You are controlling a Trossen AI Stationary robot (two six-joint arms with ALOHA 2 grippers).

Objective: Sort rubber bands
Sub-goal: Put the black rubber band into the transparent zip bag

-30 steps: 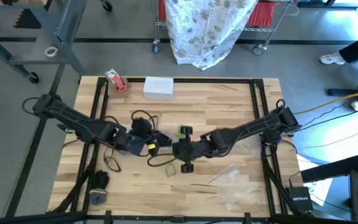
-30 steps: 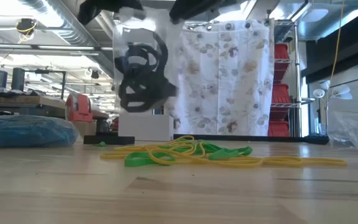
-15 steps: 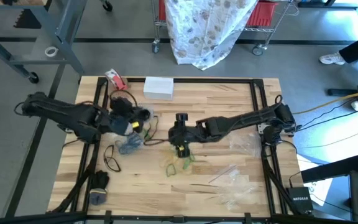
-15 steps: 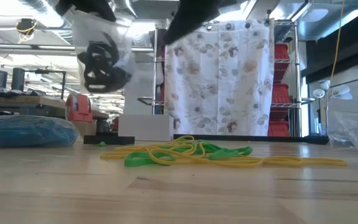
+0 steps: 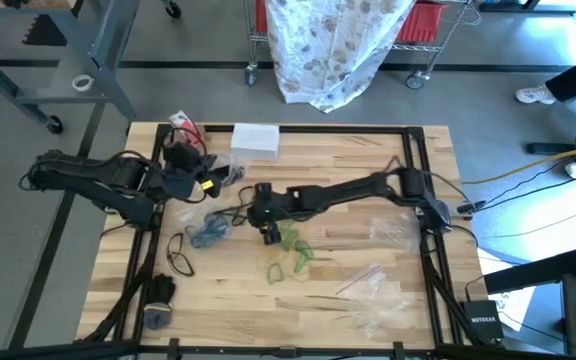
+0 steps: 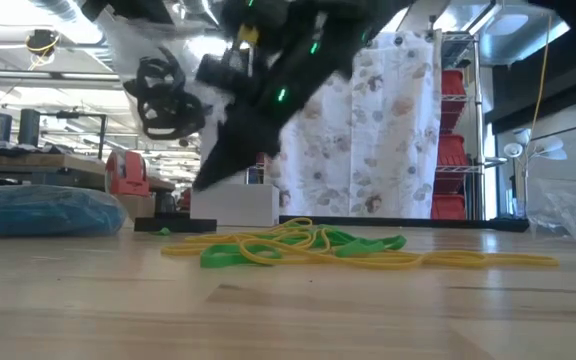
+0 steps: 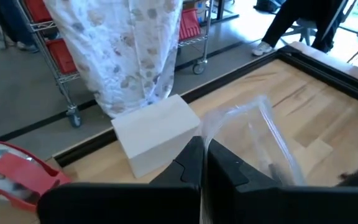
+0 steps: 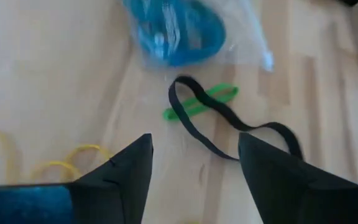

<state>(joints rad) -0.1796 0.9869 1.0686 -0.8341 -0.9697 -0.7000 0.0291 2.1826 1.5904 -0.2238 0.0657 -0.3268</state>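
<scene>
Over wood, right pincer (image 8: 191, 180) gapes, empty.

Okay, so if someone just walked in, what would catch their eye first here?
Probably the left gripper holding a clear bag of black bands up over the far left of the table. Next, the tangle of green and yellow bands mid-table, with the open right gripper hovering beside it.
</scene>
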